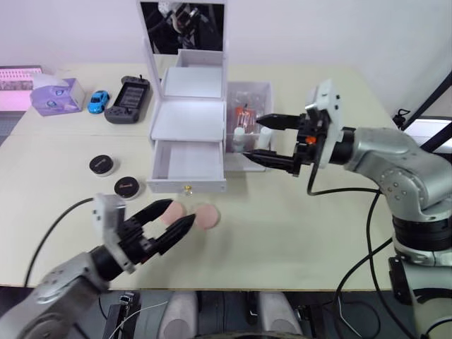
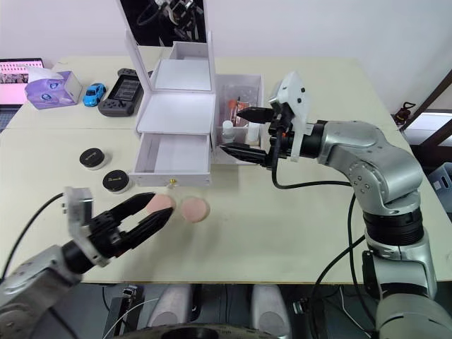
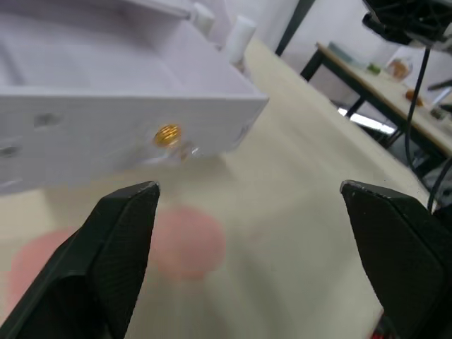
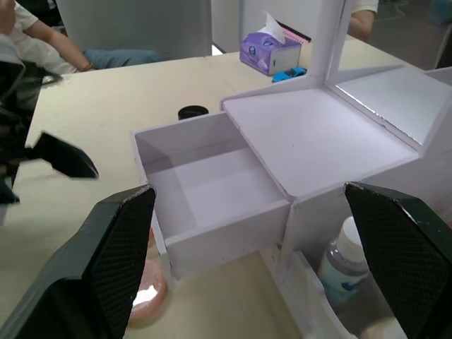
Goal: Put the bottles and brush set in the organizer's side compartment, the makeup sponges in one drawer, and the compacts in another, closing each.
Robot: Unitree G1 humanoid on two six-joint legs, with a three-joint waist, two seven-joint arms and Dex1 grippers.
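Left gripper (image 1: pixel 166 229) (spread wide, empty) partly hides one pink sponge (image 1: pixel 171 210); right gripper (image 1: pixel 272 143) likewise agape.

Both arms reach inward, left gripper (image 1: pixel 168 224) and right gripper (image 1: pixel 265 141) jaws spread.

Both arms are brushed silver metal with rounded, jointed segments and black bands at the joints. Each ends in a white plastic wrist plate carrying two black tapered fingers: the left gripper (image 1: pixel 171 229) and the right gripper (image 1: pixel 274 142). Orange accents mark the right wrist; black cables trail off both forearms.
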